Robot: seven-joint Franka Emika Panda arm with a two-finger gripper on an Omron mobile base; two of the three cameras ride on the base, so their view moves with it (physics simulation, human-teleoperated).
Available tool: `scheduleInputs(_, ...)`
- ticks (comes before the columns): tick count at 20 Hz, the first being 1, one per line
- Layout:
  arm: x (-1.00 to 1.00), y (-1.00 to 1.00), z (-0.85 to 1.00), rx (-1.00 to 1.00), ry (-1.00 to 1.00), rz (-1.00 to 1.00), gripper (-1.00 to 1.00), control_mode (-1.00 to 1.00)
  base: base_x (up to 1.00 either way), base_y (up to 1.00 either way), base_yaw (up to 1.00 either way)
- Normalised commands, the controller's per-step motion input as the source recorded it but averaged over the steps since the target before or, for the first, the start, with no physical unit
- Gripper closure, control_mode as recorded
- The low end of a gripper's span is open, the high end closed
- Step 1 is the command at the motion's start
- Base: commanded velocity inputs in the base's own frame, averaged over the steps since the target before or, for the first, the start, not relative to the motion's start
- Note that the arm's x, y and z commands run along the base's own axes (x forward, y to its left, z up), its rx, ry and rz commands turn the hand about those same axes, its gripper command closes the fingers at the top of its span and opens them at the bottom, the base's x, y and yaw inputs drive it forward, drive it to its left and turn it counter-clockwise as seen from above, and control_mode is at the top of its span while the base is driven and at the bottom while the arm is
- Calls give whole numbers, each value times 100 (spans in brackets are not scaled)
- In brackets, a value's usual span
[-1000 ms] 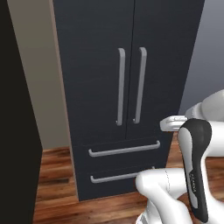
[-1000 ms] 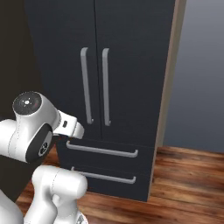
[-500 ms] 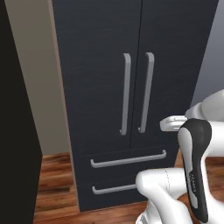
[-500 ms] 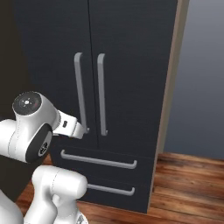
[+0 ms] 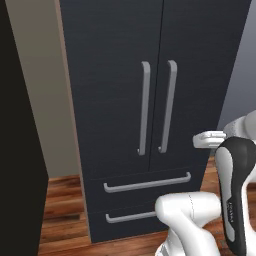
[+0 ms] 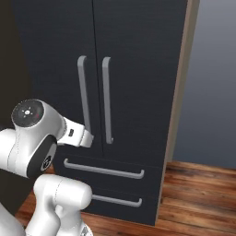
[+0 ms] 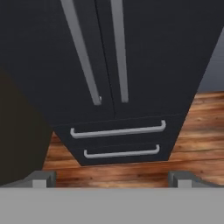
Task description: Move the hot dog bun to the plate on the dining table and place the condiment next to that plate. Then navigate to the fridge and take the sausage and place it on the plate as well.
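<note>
Closer than a second ago, the fridge [image 5: 150, 115] now looms larger in both base views; since the whole picture has shifted, I put that down to the base driving forward, not to anything in the room moving. My arm stays folded but has shifted slightly.

Nearest to me, the gripper [image 7: 112, 180] stands wide open and empty, its two grey fingertips [image 7: 40, 178] set far apart at the bottom of the hand view with nothing between them. Just beyond the jaws lies the wooden floor [image 7: 192, 144], reddish-brown planks running across in front of the fridge.

Ahead of the jaws and a little above them are the two drawers of the fridge, both closed: the lower drawer handle [image 7: 121, 152] first, then the upper drawer handle [image 7: 118, 130] just past it. Higher and farther still, the two doors meet at a centre seam, each carrying a long upright grey handle: the left door handle [image 7: 83, 54] and the right door handle [image 7: 119, 50], standing close on either side of the seam. Both doors are shut, so I cannot see the sausage.

Off to the left of the jaws a dark panel [image 5: 20, 150] stands beside a beige wall [image 5: 47, 85]. To the right, past the wooden side trim [image 6: 182, 78] of the fridge, is a grey-blue wall [image 6: 212, 83].
</note>
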Motion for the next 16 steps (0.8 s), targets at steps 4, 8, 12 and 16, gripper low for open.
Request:
scheduleInputs(4, 7, -18, 30, 0, -4, -10, -100, -100, 0, 0, 0)
scheduleInputs(8, 59, -1, 44, 0, 0, -13, -100, -100, 0, 0, 0)
scheduleInputs(12, 57, -6, 31, 0, -1, -7, -100, -100, 0, 0, 0)
scheduleInputs(16, 43, -3, 1, -1, -6, 3, -100, -100, 0, 0, 0)
